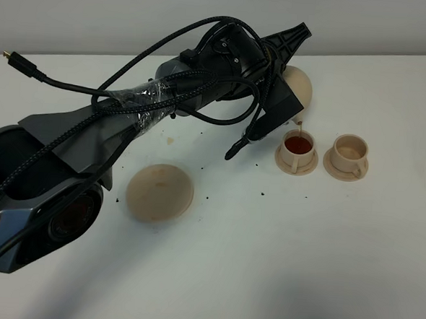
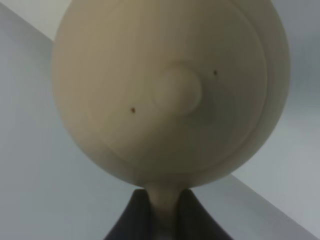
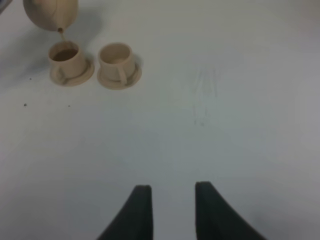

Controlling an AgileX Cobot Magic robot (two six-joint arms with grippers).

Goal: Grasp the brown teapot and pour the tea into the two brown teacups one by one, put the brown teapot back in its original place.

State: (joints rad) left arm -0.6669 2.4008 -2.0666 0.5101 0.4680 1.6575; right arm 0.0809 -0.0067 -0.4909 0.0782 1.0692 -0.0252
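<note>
The arm hides most of the brown teapot (image 1: 301, 85) in the high view, where only its belly shows, upper right of centre. The left gripper (image 2: 162, 205) is clenched on its handle. The teapot is tipped, its spout pointing down over the filled teacup (image 1: 298, 145), which is red inside. The other teacup (image 1: 349, 153) stands just right of it, pale inside. The flat saucer (image 1: 159, 192) lies lower left of centre. The right gripper (image 3: 172, 210) is released, holding nothing.

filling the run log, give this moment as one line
left end effector: shut on brown teapot, tilted | teacup under spout: filling | other teacup: empty | right end effector: open
</note>
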